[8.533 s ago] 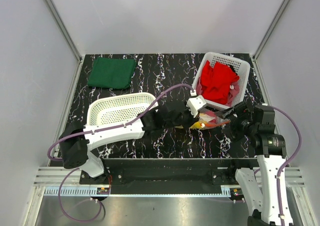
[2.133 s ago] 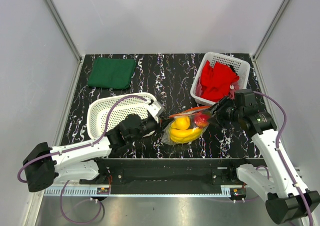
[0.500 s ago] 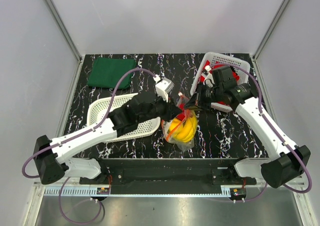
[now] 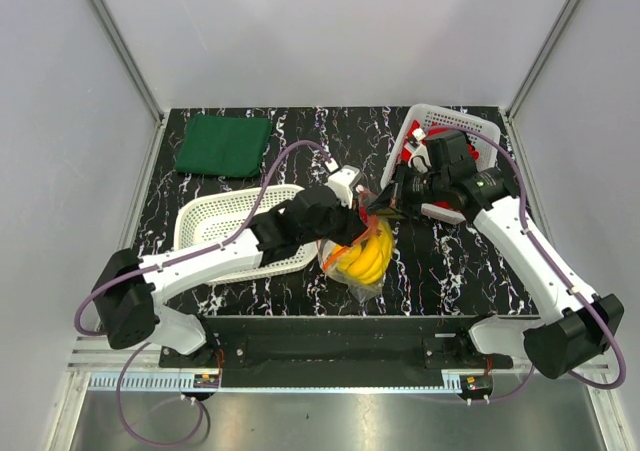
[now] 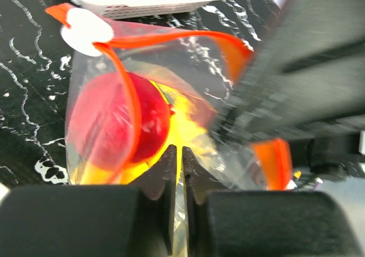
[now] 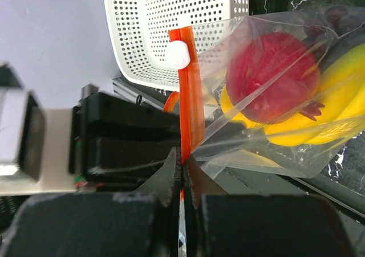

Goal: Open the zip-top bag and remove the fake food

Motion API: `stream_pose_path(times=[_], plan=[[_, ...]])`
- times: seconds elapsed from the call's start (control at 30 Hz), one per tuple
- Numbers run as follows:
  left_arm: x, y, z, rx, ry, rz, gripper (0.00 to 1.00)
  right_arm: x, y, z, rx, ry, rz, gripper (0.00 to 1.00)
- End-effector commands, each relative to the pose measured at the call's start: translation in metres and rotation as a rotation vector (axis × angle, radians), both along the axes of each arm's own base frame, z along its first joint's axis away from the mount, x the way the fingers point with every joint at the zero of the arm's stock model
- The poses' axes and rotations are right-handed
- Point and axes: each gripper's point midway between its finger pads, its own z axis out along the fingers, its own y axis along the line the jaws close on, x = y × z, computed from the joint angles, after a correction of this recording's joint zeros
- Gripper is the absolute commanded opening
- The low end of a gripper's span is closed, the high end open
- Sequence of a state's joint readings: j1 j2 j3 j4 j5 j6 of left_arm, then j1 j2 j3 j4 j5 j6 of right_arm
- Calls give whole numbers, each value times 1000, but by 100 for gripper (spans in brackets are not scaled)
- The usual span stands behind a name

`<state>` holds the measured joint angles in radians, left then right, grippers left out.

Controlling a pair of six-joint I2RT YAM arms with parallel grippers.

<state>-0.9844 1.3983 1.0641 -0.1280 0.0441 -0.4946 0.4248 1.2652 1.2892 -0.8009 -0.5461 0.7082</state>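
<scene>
Pinching: right gripper [image 6: 182, 159] clamps clear crinkly orange-zipped bag [image 6: 239, 146].
Mouth: partly parted.
Remaining: yellow, red plastic fruits [image 6: 271, 77] inside.

Clear, glossy, crinkled plastic zip-top bag [image 6: 256, 146]

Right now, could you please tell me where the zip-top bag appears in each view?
Top external: zip-top bag at centre, slightly below middle.
Left wrist: bag fills the middle.
Right wrist: bag at upper right.
Shared landmark: the yellow fake food inside.
</scene>
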Motion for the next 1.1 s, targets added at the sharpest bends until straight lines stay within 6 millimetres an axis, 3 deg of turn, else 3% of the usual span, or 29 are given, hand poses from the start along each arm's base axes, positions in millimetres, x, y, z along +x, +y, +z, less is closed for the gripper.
stream_pose_path(times=[0.0,0.03,0.17,0.27,0.33,0.47,0.53,0.63,0.8,0.87,1.07], plan=[[25,0,-3,11,-62,109,14,-5,9,31,96,-85,40,0],[28,1,-9,33,-67,124,15,-6,9,31,97,-80,38,0],[38,7,-16,81,-107,188,48,-8,9,31,109,-79,36,0],[42,13,-22,118,-128,243,62,-11,9,31,118,-73,43,0],[42,13,-26,126,-137,254,82,-12,9,31,119,-74,43,0],[46,3,-32,107,-145,240,88,-14,11,29,135,-67,48,0],[49,-5,-25,63,-159,237,89,-16,11,26,136,-57,51,0],[53,-12,-26,58,-169,232,99,-19,11,24,135,-50,54,0],[66,-24,-36,66,-231,221,98,-21,11,19,134,-36,59,0],[70,-29,-35,61,-257,215,93,-21,11,19,133,-37,56,0],[79,-37,-42,53,-337,182,55,-23,7,17,111,-45,50,0]])
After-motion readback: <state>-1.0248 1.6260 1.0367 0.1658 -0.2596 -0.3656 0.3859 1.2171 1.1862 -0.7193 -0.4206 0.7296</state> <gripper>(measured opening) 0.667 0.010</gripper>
